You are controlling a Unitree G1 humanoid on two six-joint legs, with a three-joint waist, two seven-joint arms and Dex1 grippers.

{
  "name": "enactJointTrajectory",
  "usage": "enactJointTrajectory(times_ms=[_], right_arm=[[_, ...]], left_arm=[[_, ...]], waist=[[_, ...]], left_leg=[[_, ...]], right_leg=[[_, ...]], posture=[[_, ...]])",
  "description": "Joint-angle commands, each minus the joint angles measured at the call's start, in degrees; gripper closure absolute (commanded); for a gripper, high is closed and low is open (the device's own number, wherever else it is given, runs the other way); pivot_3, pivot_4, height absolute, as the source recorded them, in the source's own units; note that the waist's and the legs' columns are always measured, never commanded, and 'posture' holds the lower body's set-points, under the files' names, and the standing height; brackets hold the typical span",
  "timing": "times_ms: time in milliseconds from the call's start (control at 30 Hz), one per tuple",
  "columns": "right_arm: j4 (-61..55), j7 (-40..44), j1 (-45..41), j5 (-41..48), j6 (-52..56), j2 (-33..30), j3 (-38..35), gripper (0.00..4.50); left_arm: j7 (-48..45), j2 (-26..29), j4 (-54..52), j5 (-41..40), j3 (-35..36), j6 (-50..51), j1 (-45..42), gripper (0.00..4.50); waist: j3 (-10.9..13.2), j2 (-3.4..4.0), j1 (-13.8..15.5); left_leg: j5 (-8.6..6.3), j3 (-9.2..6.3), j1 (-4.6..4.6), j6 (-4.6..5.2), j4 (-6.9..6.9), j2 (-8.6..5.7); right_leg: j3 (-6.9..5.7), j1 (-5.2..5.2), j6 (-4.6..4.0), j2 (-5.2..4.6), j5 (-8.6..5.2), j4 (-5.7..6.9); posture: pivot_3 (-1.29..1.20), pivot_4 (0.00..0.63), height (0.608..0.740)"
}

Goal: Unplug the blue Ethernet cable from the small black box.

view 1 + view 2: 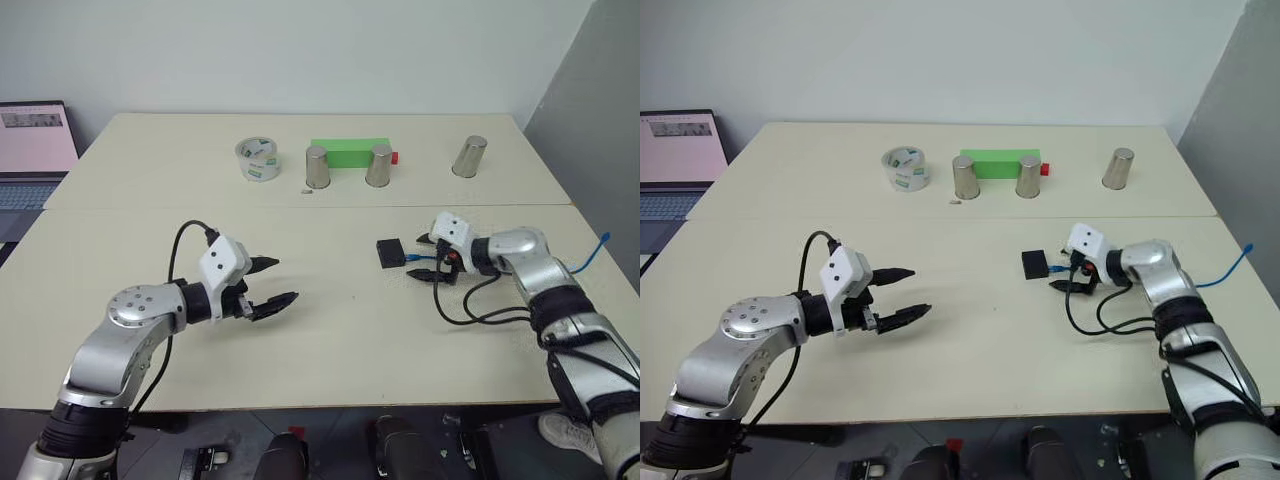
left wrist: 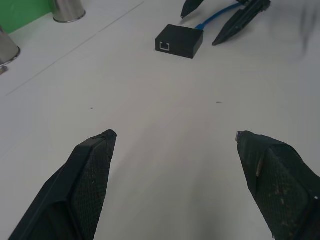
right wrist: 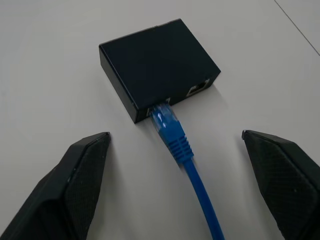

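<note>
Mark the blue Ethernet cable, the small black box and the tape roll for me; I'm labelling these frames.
blue Ethernet cable (image 3: 172, 131): right wrist view, on the plug boot at the box.
small black box (image 3: 157, 59): right wrist view, on its top face.
tape roll (image 1: 258, 160): left eye view, on its outer side.

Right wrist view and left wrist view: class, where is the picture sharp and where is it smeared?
Right wrist view: small black box and plug of the blue Ethernet cable are crisp. Left wrist view: the far right gripper looks smeared, the near table evenly lit.
</note>
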Motion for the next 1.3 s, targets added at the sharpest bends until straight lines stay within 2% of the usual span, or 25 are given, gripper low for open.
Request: enactJointTrajectory(times_ms=[33, 300, 500, 667, 900, 1100, 1300], right_arm=[[5.0, 3.4, -2.3, -2.4, -3.3, 0.0, 1.1, 1.07], [8.1, 5.2, -4.1, -4.3, -6.1, 0.4, 1.4, 3.0], [3.8, 5.1, -3.0, -4.2, -6.0, -0.2, 0.8, 4.4], [-8.9, 0.2, 0.9, -5.1, -13.8, -1.3, 0.0, 4.4], [-26.3, -11.0, 4.7, -11.9, -28.5, -0.8, 2.2, 4.4], [-34.7, -14.0, 6.7, -14.7, -31.5, 0.5, 4.3, 4.4], [-38.4, -13.4, 7.9, -13.7, -29.4, 0.9, 5.6, 4.4]], left_arm=[[0.0, 0.0, -1.7, 0.5, 0.3, -1.3, 0.0, 0.4], [-0.8, -0.1, -0.2, 0.8, 0.4, -1.9, -0.3, 0.4], [-1.7, -0.6, 1.8, -1.4, 1.4, 0.3, -1.5, 0.4], [-0.1, -3.5, 3.1, -9.0, 5.0, 7.8, -3.1, 0.4], [4.0, -9.8, 3.0, -22.1, 8.9, 21.3, -5.7, 0.4], [7.2, -15.3, 2.8, -25.5, 8.5, 23.4, -7.4, 0.4], [8.6, -17.5, 4.2, -25.4, 8.4, 22.9, -8.8, 0.4]], waist=[[0.0, 0.0, 0.0], [0.0, 0.0, 0.0], [0.0, 0.0, 0.0], [0.0, 0.01, 0.1], [0.0, 0.01, -0.3], [0.0, 0.0, 0.1], [0.0, 0.0, 0.6]], left_leg=[[0.0, -0.01, 0.0, 0.0, 0.0, 0.0], [0.0, -0.01, 0.1, 0.0, 0.08, -0.01], [0.01, -0.03, 0.11, 0.0, 0.07, -0.01], [0.0, -0.09, 0.04, 0.0, 0.06, -0.01], [0.01, -0.06, 0.02, -0.01, 0.06, 0.01], [0.04, -0.1, 0.01, -0.06, 0.09, 0.0], [0.06, -0.14, 0.03, -0.1, 0.12, -0.04]], right_leg=[[-0.01, 0.0, 0.0, 0.0, 0.0, 0.0], [0.01, 0.11, 0.03, 0.0, 0.0, 0.06], [-0.01, 0.11, 0.03, 0.0, 0.01, 0.09], [-0.04, 0.09, 0.02, 0.0, 0.01, 0.06], [-0.04, 0.0, 0.09, -0.01, -0.03, 0.13], [-0.04, 0.01, 0.01, -0.01, 0.02, 0.16], [-0.05, 0.07, 0.02, -0.03, 0.02, 0.12]], posture=[[0.0, 0.15, 0.74], [0.0, 0.15, 0.74], [0.0, 0.15, 0.74], [0.0, 0.15, 0.74], [0.0, 0.15, 0.74], [0.0, 0.15, 0.74], [0.0, 0.15, 0.74]])
